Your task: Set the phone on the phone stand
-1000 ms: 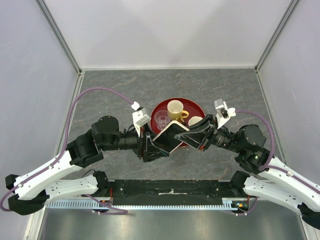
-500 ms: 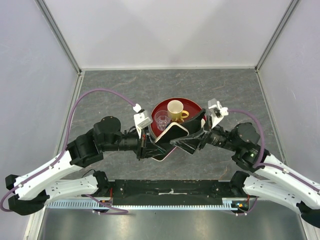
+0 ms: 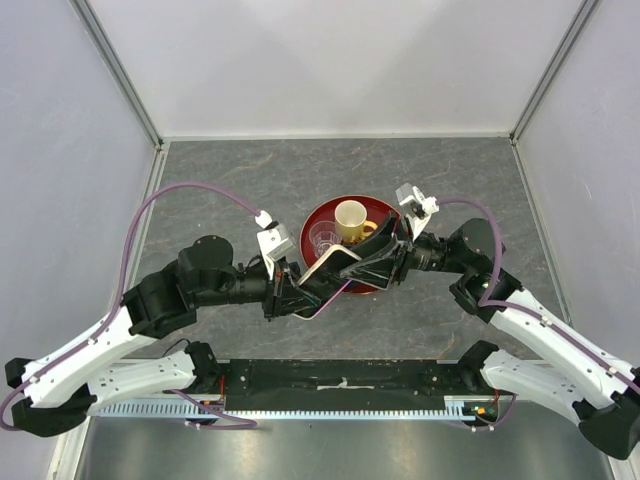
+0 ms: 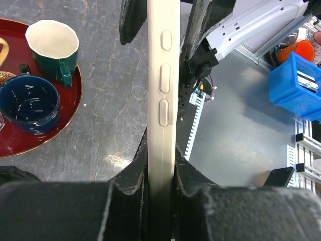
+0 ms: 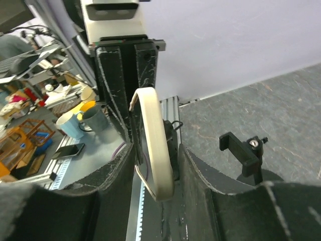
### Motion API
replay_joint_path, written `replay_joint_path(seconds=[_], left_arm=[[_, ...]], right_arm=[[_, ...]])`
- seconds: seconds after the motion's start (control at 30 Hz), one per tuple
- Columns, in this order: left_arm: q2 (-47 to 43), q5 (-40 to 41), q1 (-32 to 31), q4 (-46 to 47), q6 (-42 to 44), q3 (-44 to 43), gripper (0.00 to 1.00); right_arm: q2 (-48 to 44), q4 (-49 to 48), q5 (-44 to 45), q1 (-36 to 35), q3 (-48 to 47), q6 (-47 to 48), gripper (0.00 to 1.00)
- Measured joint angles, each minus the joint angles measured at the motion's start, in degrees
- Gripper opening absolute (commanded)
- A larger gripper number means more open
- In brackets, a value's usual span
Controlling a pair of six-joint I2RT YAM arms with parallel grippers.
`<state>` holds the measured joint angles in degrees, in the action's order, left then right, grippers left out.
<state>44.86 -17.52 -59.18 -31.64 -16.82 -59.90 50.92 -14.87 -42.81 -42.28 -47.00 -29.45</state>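
Note:
The phone (image 3: pixel 328 280) is held tilted above the table, in front of the red tray (image 3: pixel 392 212). My left gripper (image 3: pixel 300 295) is shut on its lower end; in the left wrist view the pale rim with its side buttons (image 4: pixel 163 95) runs up out of my left gripper (image 4: pixel 161 153). My right gripper (image 3: pixel 372 264) is open, its fingers either side of the phone's other end (image 5: pixel 155 145) with gaps showing around my right gripper (image 5: pixel 156 168). The black phone stand (image 5: pixel 244 152) stands on the table beyond; in the top view it is hidden.
The tray holds a yellow mug (image 3: pixel 350 218) and a clear glass (image 3: pixel 322 238). The left wrist view shows a green mug (image 4: pixel 52 47) and a dark blue cup (image 4: pixel 29 103) on the tray (image 4: pixel 75 103). Walls enclose three sides.
The phone has tilted somewhat more. My right gripper has moved left and farther back along the phone. My left gripper has shifted slightly left, still holding the phone.

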Motion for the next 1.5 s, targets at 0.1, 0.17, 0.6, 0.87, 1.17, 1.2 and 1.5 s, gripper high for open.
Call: replay_joint_path(seconds=[0.1, 0.17, 0.6, 0.87, 1.17, 1.2, 1.5], left_arm=[[-0.1, -0.8, 0.1, 0.0, 0.4, 0.0, 0.02], [0.1, -2.2, 0.3, 0.0, 0.7, 0.0, 0.02], [3.6, -7.7, 0.3, 0.9, 1.7, -0.5, 0.07], [5.7, 8.8, 0.1, -5.2, -1.7, -6.9, 0.47], [5.7, 33.1, 0.6, -19.3, -11.5, -9.1, 0.37], [5.6, 35.0, 0.6, -20.8, -12.7, -8.1, 0.37], [8.8, 43.2, 0.6, -26.7, -16.8, -2.2, 0.24]], right_arm=[[1.1, -8.8, -5.9, 2.1, 2.2, -4.2, 0.48], [2.9, -14.3, -10.0, 2.4, 3.3, -7.3, 0.49], [3.3, -18.4, -14.7, 2.6, 4.2, -8.5, 0.0], [-3.0, -5.5, -4.3, 2.7, 4.4, -0.1, 0.0], [-10.2, 14.5, 17.2, 2.6, 3.3, 5.8, 0.0], [-10.4, 15.4, 18.3, 2.6, 3.2, 5.9, 0.0], [-9.5, 19.0, 21.5, 2.6, 2.8, 6.6, 0.0]])
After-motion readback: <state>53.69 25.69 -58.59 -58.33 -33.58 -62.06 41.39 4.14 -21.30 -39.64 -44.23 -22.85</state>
